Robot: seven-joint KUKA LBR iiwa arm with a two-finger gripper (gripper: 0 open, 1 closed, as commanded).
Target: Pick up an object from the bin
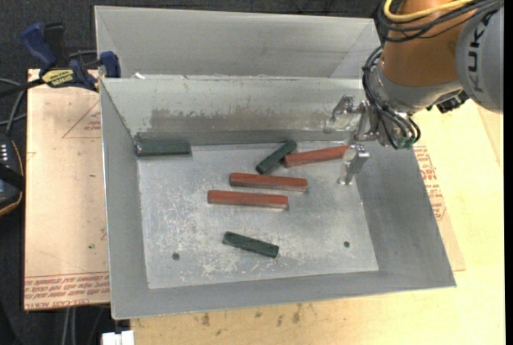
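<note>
The jaws stood wide, one finger behind the top red bar point(314, 156) and the other in front of it, so the gripper point(345, 144) straddled that bar's right end. The bar lay flat on the floor of the bin point(240, 46), running left from the jaws at a slight slope. From this angle the fingers seemed low, near the floor, though whether either touched the bar could not be told.

Touching or just short of the top red bar's left end lay a tilted green bar point(276, 156). In front of the top red bar and somewhat left was the mid red bar point(268, 181), and just in front of that the low red bar point(248, 198), the two nearly parallel and close together. Further forward and left of the top red bar, well apart from it, lay the front green bar point(250, 245). Far to its left, against the foot of the back wall, was the back green bar point(163, 147).

As for progress, I judged the approach done: the jaws were placed round the top red bar. Nothing was gripped or lifted yet. Closing on the bar and raising it clear of the bin remained, and a grip so near one end might let the bar swing or slip
</note>
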